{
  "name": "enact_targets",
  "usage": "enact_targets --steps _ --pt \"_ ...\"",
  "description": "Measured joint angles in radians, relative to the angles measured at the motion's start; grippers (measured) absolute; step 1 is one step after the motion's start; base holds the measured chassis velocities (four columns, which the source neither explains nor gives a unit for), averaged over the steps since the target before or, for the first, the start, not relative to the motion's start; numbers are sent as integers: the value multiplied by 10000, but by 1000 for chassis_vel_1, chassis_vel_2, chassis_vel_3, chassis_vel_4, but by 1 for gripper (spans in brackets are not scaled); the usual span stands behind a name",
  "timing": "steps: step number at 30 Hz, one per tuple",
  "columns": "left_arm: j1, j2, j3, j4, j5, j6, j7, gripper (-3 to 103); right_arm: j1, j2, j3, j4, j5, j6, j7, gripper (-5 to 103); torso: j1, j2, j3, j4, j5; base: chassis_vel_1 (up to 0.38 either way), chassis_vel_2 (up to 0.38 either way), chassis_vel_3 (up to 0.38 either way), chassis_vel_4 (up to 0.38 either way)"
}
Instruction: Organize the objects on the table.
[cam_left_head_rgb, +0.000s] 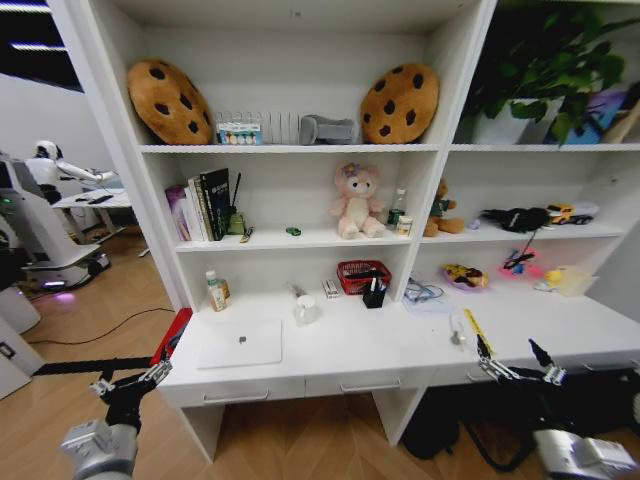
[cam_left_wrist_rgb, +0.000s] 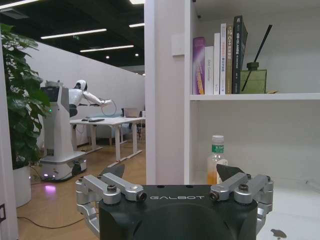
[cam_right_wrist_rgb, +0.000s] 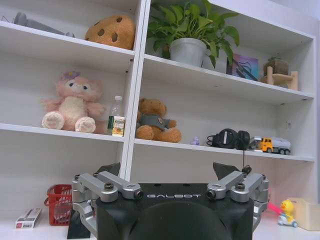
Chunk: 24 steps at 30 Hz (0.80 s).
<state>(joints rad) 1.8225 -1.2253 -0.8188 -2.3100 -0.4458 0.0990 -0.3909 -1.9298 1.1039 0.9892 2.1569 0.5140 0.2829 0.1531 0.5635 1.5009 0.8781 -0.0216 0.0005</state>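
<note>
Silver laptop (cam_left_head_rgb: 240, 343) lies shut on our table (cam_left_head_rgb: 400, 352); left gripper (cam_left_head_rgb: 130, 381) and right gripper (cam_left_head_rgb: 514, 364) hover, fingers apart.

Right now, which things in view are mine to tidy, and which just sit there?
To tidy: silver laptop, yellow ruler, on the table.
Leave: pink plush, brown bear, cookie cushions, books, potted plant.

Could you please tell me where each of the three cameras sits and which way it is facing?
Head view: high up, looking down at the long white desk, silver laptop and both grippers, left gripper, right gripper.
Left wrist view: behind the open left gripper, facing the shelf's end.
Right wrist view: behind the open right gripper, facing the shelves.
Shared by head and right wrist views: the pink plush bear.
</note>
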Motion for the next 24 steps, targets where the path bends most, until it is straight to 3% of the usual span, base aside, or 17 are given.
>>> enact_targets --steps 2,3,7,10,12,24 --pt "0 0 -1 -1 1 0 -1 100 0 1 -1 0 0 -1 -1 100 -1 1 0 0 9 360 -358 -385 349" --pt "0 0 0 0 0 0 -6 100 -2 0 0 0 0 0 -1 100 -3 3 -2 4 -18 360 -340 -340 349" --pt "1 0 0 -1 0 0 -3 100 -13 1 0 -1 0 0 0 100 -11 7 -4 -4 -1 242 -238 -286 274" --pt "2 0 -2 0 0 0 -11 100 -9 1 0 0 0 0 -1 100 -10 7 -4 12 -10 82 -132 -125 160" --pt "0 1 -1 0 0 0 -9 100 -9 2 0 0 0 0 -1 100 -8 4 -2 -6 -3 63 20 -32 51" --pt "-2 2 0 2 0 -1 -7 100 7 1 -1 1 0 0 -3 100 9 -5 3 2 -3 -46 25 45 -43"
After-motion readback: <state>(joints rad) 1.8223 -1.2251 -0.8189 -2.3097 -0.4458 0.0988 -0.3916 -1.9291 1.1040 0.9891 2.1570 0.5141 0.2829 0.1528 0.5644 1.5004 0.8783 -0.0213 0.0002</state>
